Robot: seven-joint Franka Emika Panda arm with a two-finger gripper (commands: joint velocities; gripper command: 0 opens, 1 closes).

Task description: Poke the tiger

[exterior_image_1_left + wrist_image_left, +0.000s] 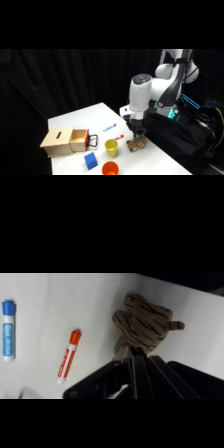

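The tiger (143, 324) is a small tan soft toy with dark stripes; it lies near the white table's right edge, and in the side view the tiger (136, 144) sits right of the yellow cup. My gripper (138, 132) comes down from above right onto it. In the wrist view the gripper (136, 355) shows its fingers pressed together into one narrow tip that meets the toy's near side, with nothing held between them.
Left of the tiger lie a red marker (68, 355) and a blue marker (8, 329). A yellow cup (111, 147), an orange bowl (110, 168), a blue block (90, 160) and a wooden box (65, 141) stand further left. The table's right edge (170, 160) runs just beside the toy.
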